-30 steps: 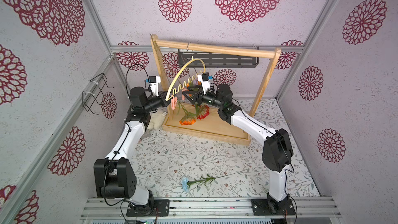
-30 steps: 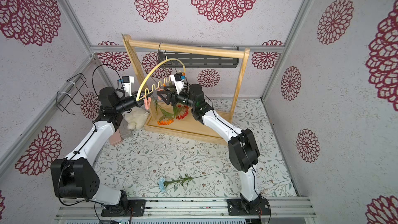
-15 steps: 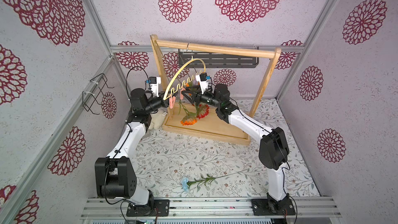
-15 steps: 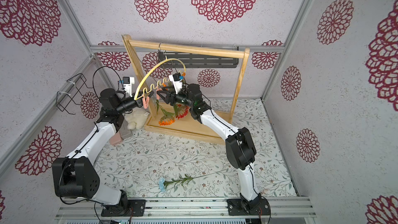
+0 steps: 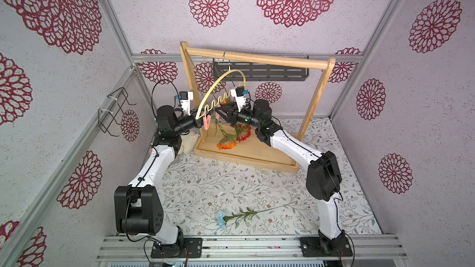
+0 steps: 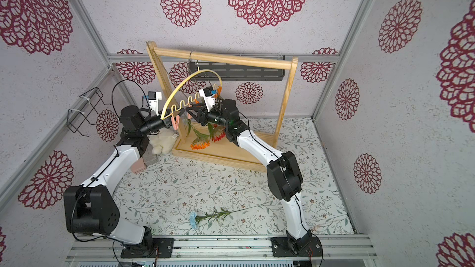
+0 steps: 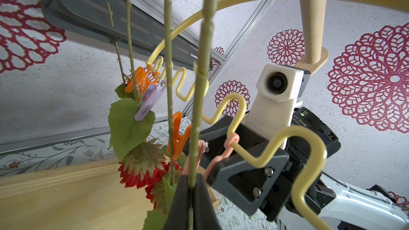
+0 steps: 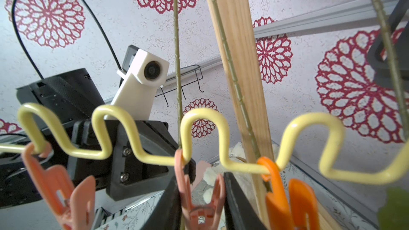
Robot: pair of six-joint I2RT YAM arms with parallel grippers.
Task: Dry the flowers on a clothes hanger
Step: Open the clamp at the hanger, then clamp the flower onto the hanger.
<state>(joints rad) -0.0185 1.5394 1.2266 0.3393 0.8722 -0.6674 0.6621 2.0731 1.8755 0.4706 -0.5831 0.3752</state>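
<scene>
Hanging by its metal hook (image 5: 225, 55) from the top rail of the wooden rack (image 5: 270, 59), the clothes hanger (image 5: 218, 84) sits in the middle of the frame in both top views. It's tilted, and its low end is just beside the rack's left post. The flowers (image 5: 226, 145) dangle heads-down under its wavy bar. The orange and red heads hang low over the rack's base tray, and I can't tell if they touch it. One more, the light blue flower (image 5: 221, 221), lies flat on the bench (image 5: 205, 183) near the lower edge of the frame, close to the aluminium rail (image 5: 252, 244).

The left hand (image 7: 192, 179) is pressed together on a green stem (image 7: 200, 98) that runs straight past the wavy bar. The right hand (image 8: 200, 186) has its fingers (image 8: 234, 204) closed in on both sides of a pink clothespin (image 8: 199, 202), and they look to be touching it. An orange clothespin (image 8: 285, 198) hangs just beside that, and an end pink clothespin (image 8: 62, 186) hangs on the far side.

It's tight up there. Both hands are nearly tip to tip under the hanger's low end, with stems threading between them and the left post right behind.

The open room is the patterned bench between the base tray's front edge and the blue flower, plus the span under the top rail toward the right post. A grey slotted shelf (image 5: 259, 70) sits on the back wall, and a wire basket (image 5: 113, 114) on the left wall at mid-left of the frame.

For writing, there's only some tiny white print on the right arm's black housing (image 7: 298, 122), too small to read.
</scene>
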